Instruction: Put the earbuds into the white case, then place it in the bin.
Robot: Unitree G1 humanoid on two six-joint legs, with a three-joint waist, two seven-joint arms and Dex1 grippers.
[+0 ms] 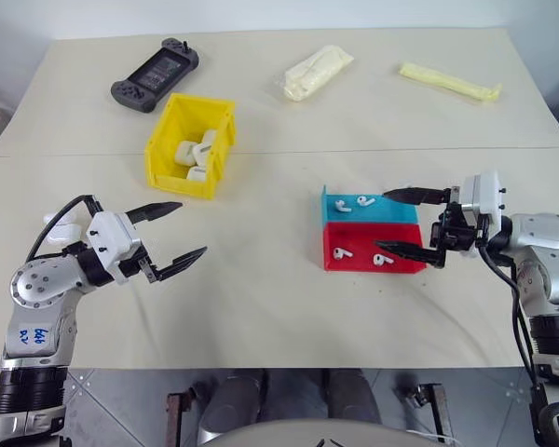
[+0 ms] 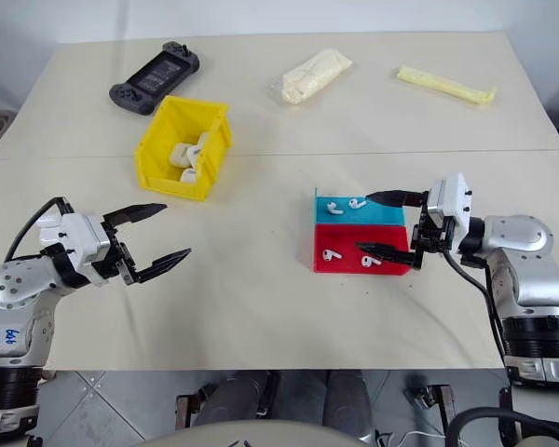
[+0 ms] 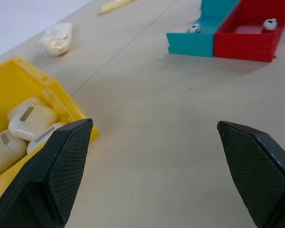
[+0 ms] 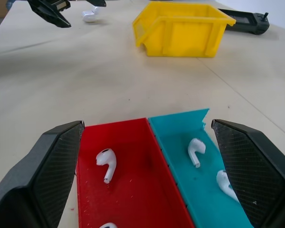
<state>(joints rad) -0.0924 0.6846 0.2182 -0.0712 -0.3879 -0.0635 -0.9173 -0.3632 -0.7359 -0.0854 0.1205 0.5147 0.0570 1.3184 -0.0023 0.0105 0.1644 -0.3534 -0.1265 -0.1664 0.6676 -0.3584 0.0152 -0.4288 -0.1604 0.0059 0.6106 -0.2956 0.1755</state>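
Note:
Several tiny white earbuds lie in two shallow trays: two in the blue tray [image 1: 391,210], such as one earbud [image 4: 195,151], and two in the red tray [image 1: 363,264], such as another earbud [image 4: 107,161]. My right gripper [image 1: 380,220] is open, its fingers just right of both trays and pointing at them. The yellow bin [image 1: 170,140] stands at the back left with several white cases [image 3: 28,121] inside. Another white case [image 1: 61,226] lies beside my left arm, partly hidden by it. My left gripper [image 1: 193,227] is open and empty over bare table, in front of the bin.
A black game controller [image 1: 156,73] lies at the back left. A clear bag of pale stuff [image 1: 317,72] and a long yellow packet [image 1: 449,82] lie at the back. A seam crosses the table behind the trays.

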